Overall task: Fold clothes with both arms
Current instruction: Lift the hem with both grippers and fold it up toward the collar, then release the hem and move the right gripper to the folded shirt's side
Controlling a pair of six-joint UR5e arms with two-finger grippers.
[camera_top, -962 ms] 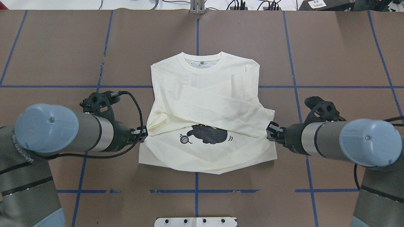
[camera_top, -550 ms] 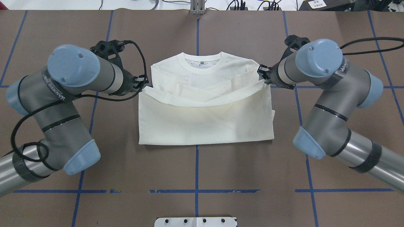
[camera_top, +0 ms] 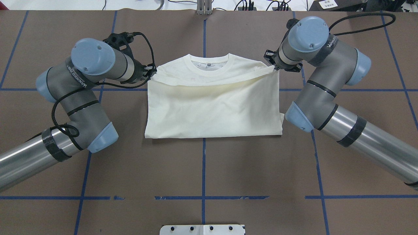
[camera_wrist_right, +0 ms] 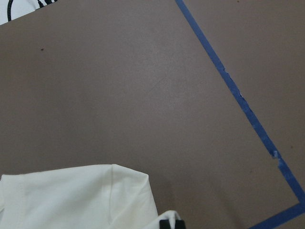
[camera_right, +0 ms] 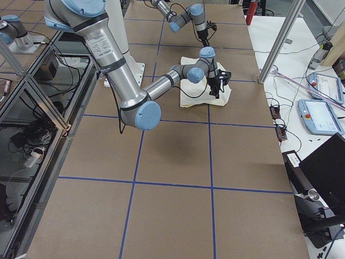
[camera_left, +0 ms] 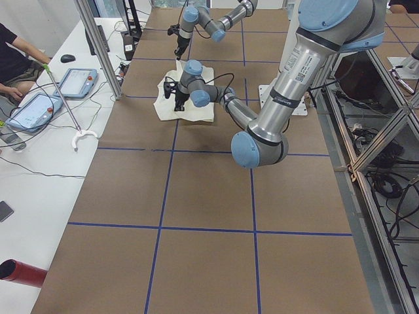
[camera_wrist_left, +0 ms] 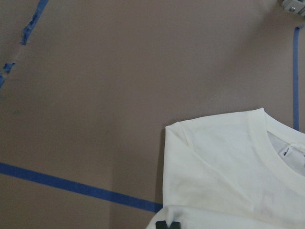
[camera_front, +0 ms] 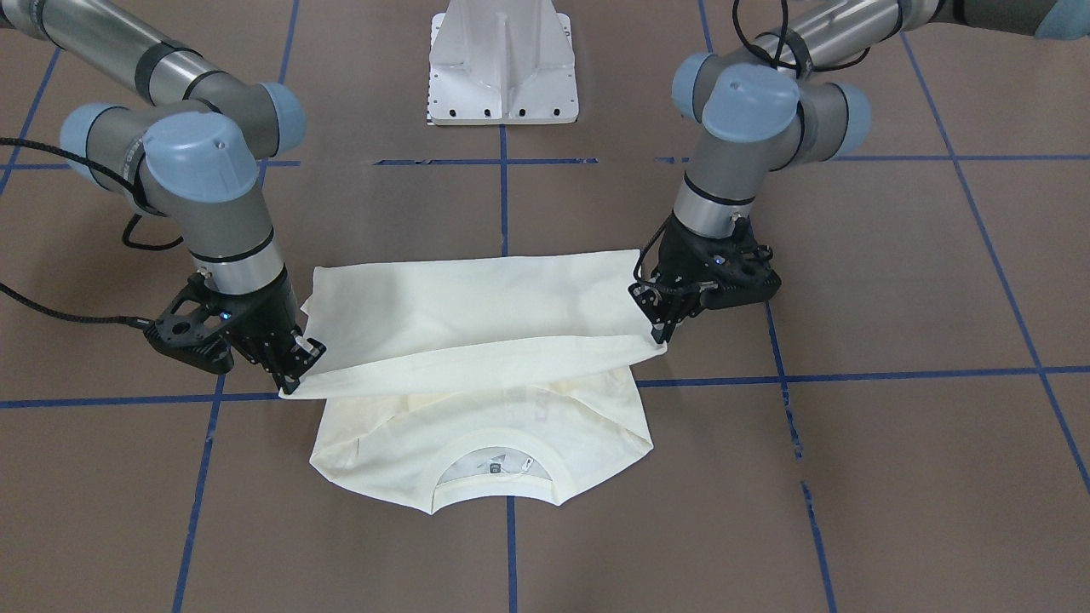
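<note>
Folding state: we find the cream T-shirt [camera_top: 212, 111] doubled over itself, plain side up, print hidden.
Shirt position: it lies on the brown table [camera_top: 261, 182], straight out from the white pedestal base [camera_front: 504, 64] and well apart from it, centred on the blue tape line [camera_top: 203, 169] that runs out from the base.
Fold crease: this is the shirt edge nearest the base, flat on the table.
Neckline: the ribbed neckline [camera_top: 209, 73] is the part farthest from the base and lies uncovered.
Upper layer: its free edge stops just short of the neckline, on the base side, and hangs slightly above the layer beneath.
Left gripper [camera_front: 660, 328]: the fingers pinch the free edge's corner on the base's left side.
Right gripper [camera_front: 294, 375]: the fingers pinch the opposite corner, on the base's right side.
Arms: we see both reaching out from the base side with bent elbows, wrists pointing down at the corners.
</note>
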